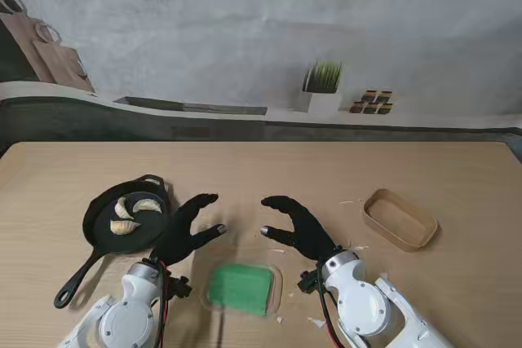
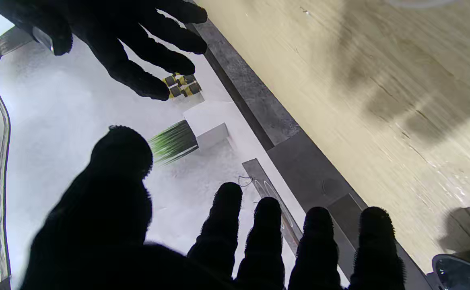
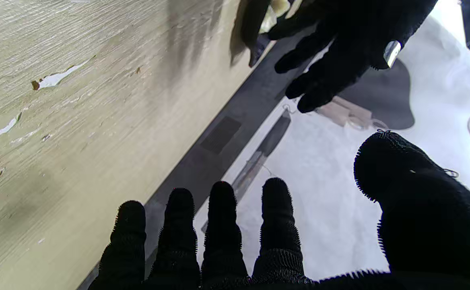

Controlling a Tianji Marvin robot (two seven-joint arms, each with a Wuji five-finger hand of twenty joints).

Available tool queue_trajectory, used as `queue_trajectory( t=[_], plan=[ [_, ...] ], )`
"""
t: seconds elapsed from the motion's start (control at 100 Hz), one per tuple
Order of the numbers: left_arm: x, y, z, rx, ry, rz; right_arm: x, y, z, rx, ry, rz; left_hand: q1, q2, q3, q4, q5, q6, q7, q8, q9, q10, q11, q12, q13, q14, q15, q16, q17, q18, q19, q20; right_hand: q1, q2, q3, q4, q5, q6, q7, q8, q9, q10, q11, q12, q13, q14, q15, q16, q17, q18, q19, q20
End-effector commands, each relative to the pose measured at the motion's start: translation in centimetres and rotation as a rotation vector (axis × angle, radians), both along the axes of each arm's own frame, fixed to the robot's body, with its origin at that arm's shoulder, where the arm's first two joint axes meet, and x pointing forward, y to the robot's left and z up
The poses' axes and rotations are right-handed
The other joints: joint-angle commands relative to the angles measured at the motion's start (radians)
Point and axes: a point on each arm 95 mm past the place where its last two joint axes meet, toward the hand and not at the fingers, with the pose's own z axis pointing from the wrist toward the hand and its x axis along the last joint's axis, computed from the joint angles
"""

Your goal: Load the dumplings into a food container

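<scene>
Hands bare over the table, nothing grasped, dumplings in the pan.

My left hand (image 1: 186, 230) and right hand (image 1: 300, 227) hover side by side with fingers spread, facing each other across a gap. At my ten o'clock the black pan (image 1: 99, 238) holds three dumplings (image 1: 134, 212), just beside my left fingers. At two o'clock, well apart from my right hand, sits the brown oval container (image 1: 399, 218). At six o'clock, between my wrists, lies a clear lid (image 1: 277, 280) over something green.
</scene>
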Motion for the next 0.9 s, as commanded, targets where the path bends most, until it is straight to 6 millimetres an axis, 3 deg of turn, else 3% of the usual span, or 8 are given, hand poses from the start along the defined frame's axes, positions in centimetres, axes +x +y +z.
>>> queue_trajectory(
  t=[0.0,0.29,0.36,0.54,0.69,0.89],
  plan=[
    [-0.1,-0.4,-0.1,-0.008,0.007,-0.013,-0.3,0.5,-0.1,0.009,0.006,0.017,-0.002,0.007,-0.016,0.03,0.006,-0.024,0.005,-0.002,-0.008,0.009,-0.003,-0.007,0.001,-0.007,-0.01,-0.003,0.008,-0.016,-0.011,-0.003,0.0,-0.011,-0.019,0.023,-0.013,-0.046,-0.002,-0.019,-0.026,-0.025,0.004,0.005,0.018,-0.029,-0.013,-0.01,0.0,-0.01,0.005,-0.01],
    [-0.1,-0.5,0.0,-0.021,0.001,-0.005,-0.7,0.1,0.3,-0.014,0.002,0.036,-0.001,0.006,-0.012,0.031,0.013,-0.029,0.013,0.003,-0.011,0.009,0.008,-0.001,0.001,-0.007,-0.008,-0.002,0.009,-0.013,-0.012,0.005,0.032,-0.046,0.004,0.025,0.001,-0.025,0.008,-0.015,-0.027,-0.014,0.019,0.011,0.005,-0.021,-0.012,-0.009,-0.029,-0.02,0.001,-0.006],
    [0.0,-0.5,0.0,-0.013,-0.002,-0.007,-0.7,-0.6,0.8,-0.099,-0.053,0.018,-0.001,0.006,-0.012,0.031,0.015,-0.028,0.014,0.004,-0.01,0.01,0.009,0.0,0.001,-0.006,-0.008,-0.003,0.008,-0.012,-0.013,0.006,0.048,-0.063,0.033,0.025,0.011,0.006,0.028,-0.005,-0.032,0.004,0.115,0.049,0.013,-0.001,0.038,0.015,-0.026,-0.016,0.015,0.01],
    [-0.4,-0.4,0.6,-0.005,-0.013,-0.008,-0.5,-6.2,2.0,-0.455,-0.253,-0.069,-0.002,0.006,-0.012,0.03,0.019,-0.029,0.015,0.005,-0.01,0.011,0.01,0.0,0.0,-0.007,-0.008,-0.003,0.008,-0.012,-0.018,0.009,0.074,-0.109,0.129,0.025,0.049,0.08,0.061,0.016,0.025,0.017,0.201,0.077,0.023,0.016,0.121,0.055,-0.033,-0.014,0.015,0.022],
    [-0.6,-0.2,0.5,0.005,-0.007,-0.004,-1.4,-11.2,2.2,-0.746,-0.324,-0.155,0.001,0.004,-0.011,0.031,0.022,-0.026,0.016,0.007,-0.01,0.012,0.011,0.001,-0.003,-0.007,-0.01,-0.003,0.006,-0.01,-0.022,0.01,0.092,-0.138,0.161,0.021,0.095,0.18,0.085,0.031,0.089,0.064,0.272,0.108,0.025,0.044,0.167,0.077,-0.042,-0.008,0.013,0.026],
    [-0.7,-0.3,0.6,0.016,-0.009,-0.016,-2.4,-14.7,1.6,-0.976,-0.338,-0.237,0.001,0.003,-0.011,0.03,0.026,-0.025,0.016,0.008,-0.009,0.011,0.012,0.002,-0.002,-0.007,-0.01,-0.003,0.009,-0.009,-0.024,0.013,0.099,-0.156,0.125,0.012,0.119,0.223,0.086,0.037,0.095,0.087,0.284,0.114,0.009,0.051,0.179,0.081,-0.076,-0.022,0.002,0.026]
  ],
)
